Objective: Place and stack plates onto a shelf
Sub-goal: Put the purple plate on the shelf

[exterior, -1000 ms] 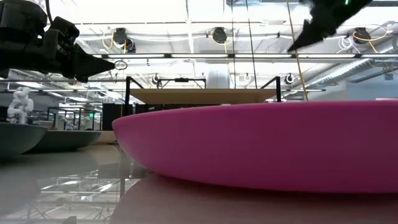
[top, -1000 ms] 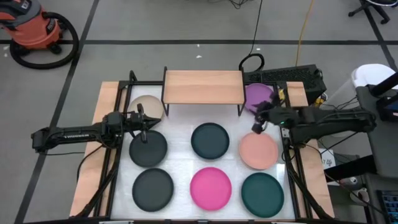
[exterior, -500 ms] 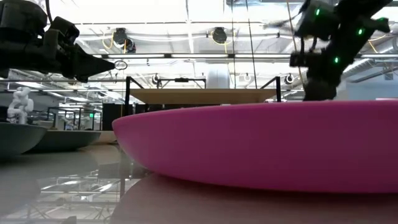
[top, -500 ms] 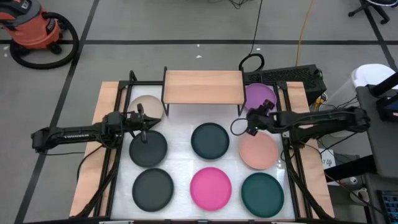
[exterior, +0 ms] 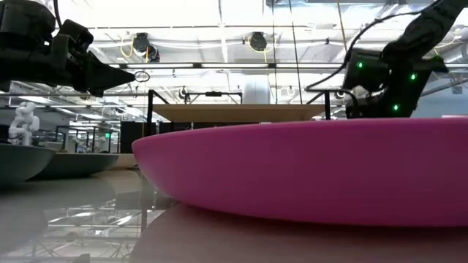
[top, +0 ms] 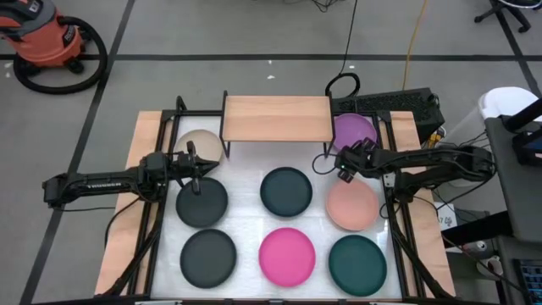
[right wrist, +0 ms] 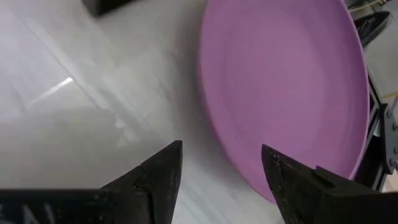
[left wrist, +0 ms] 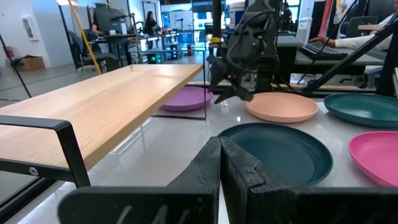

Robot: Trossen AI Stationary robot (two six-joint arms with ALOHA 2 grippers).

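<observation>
High view: white tabletop [top: 246, 199] carrying all eight plates, shelf [top: 276, 118] at upper centre lying bare, nothing stacked yet. Right gripper [top: 341, 163] hovering beside purple plate [top: 354, 129].

Right wrist view: jaws standing wide apart, straddling that plate's rim, gripping nothing.

Left wrist view: left gripper [left wrist: 219, 163] jaws pressed together, holding nothing.

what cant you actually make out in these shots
- Beige plate: high view, its lower middle is hidden under the left gripper.
- Purple plate: right wrist view, cut off by the picture's edges.
- Most plates: low view, blocked by the hot pink plate filling the foreground.
</observation>
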